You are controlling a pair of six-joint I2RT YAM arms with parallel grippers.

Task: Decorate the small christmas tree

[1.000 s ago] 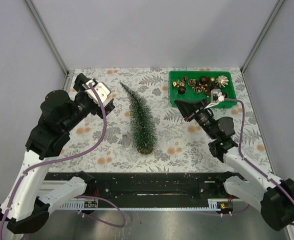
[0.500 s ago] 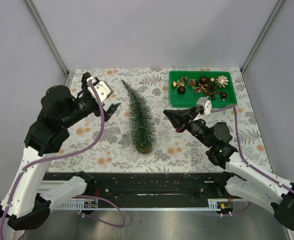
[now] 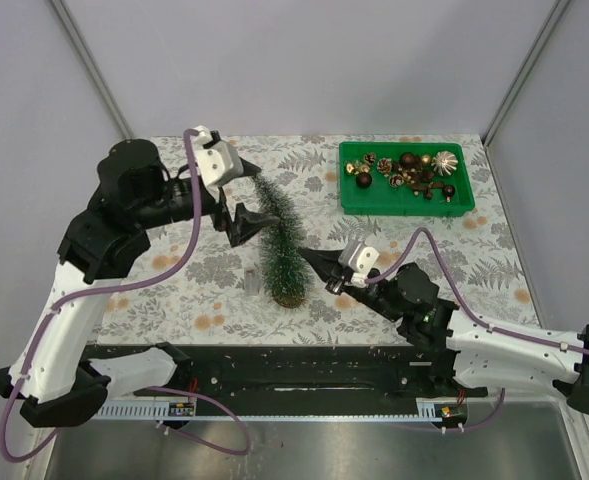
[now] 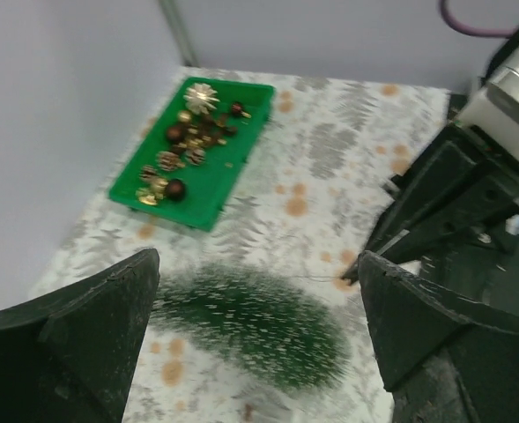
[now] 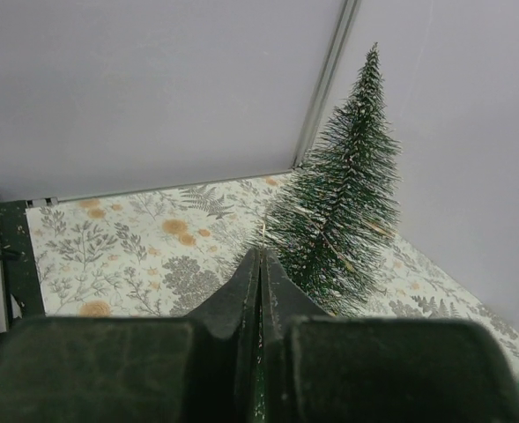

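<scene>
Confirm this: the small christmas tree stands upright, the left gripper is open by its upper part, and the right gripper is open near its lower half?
Not quite. The right gripper is shut, fingers pressed together, as the right wrist view shows. The rest holds: small christmas tree upright, left gripper open by its upper part.

You are looking along the right end effector [image 5: 261,259], whose two fingers are pressing flat together with no gap showing. Just past their tip, the small christmas tree [image 5: 343,211] is standing upright on the floral tabletop [image 5: 127,238], rising in front of the grey corner post [image 5: 328,79].
</scene>
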